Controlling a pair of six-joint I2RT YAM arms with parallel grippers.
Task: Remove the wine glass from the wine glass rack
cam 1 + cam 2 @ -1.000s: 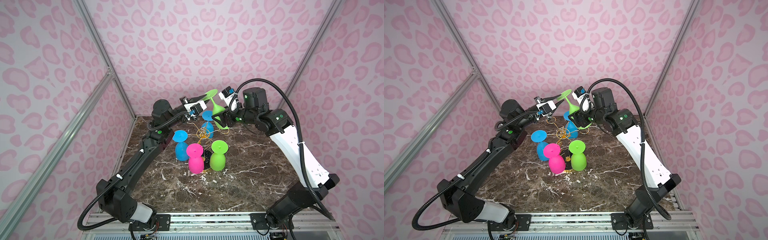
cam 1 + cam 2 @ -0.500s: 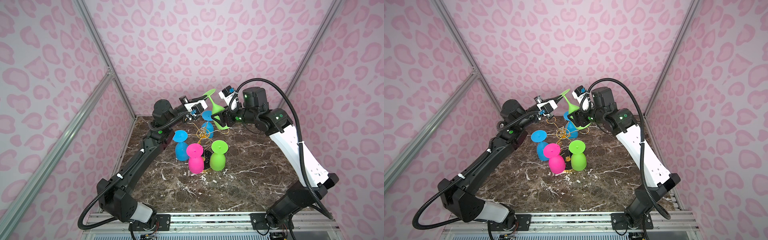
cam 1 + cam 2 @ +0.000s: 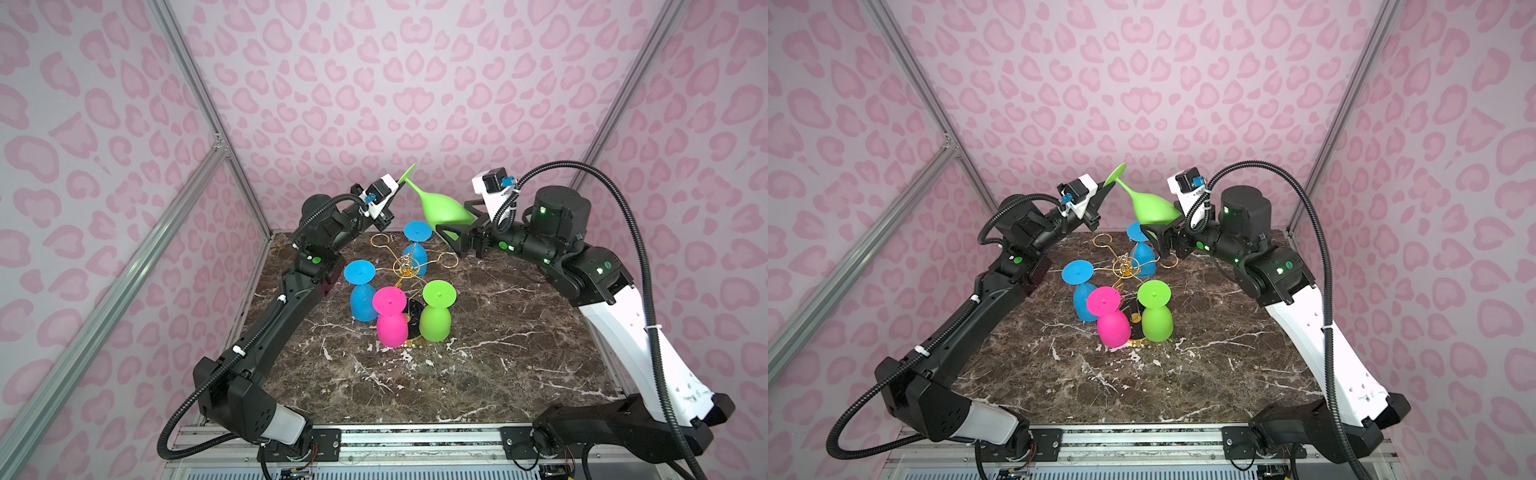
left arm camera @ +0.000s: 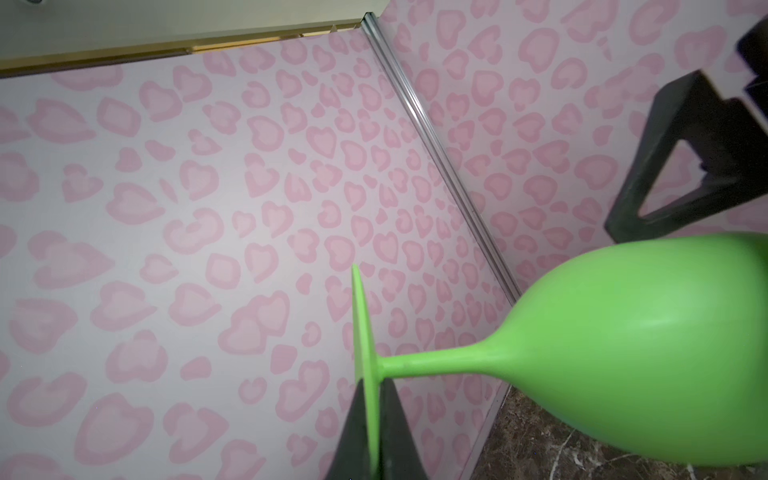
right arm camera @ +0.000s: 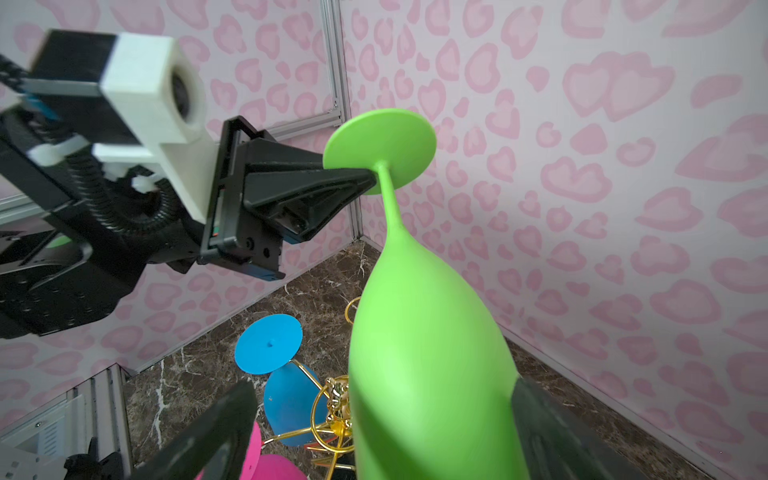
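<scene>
Hanging bowl-down on the wine glass rack [image 3: 405, 266], which stands on the marbled counter [image 3: 498, 374], are, nearest first, a pink wine glass [image 3: 390, 328], a green wine glass [image 3: 435, 322], a near blue wine glass [image 3: 362, 305] and a far blue wine glass [image 3: 415, 259]. Above the rack's rear, off its wire, the lifted green wine glass [image 3: 444, 210] tilts foot-up. The fingers [image 5: 307, 187] of the left gripper [image 5: 368, 179] pinch its foot; those of the right gripper [image 3: 454, 217] stand wide beside its bowl, a gap showing on one side.

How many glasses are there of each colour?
Green glasses: 2
Blue glasses: 2
Pink glass: 1
Total: 5
</scene>
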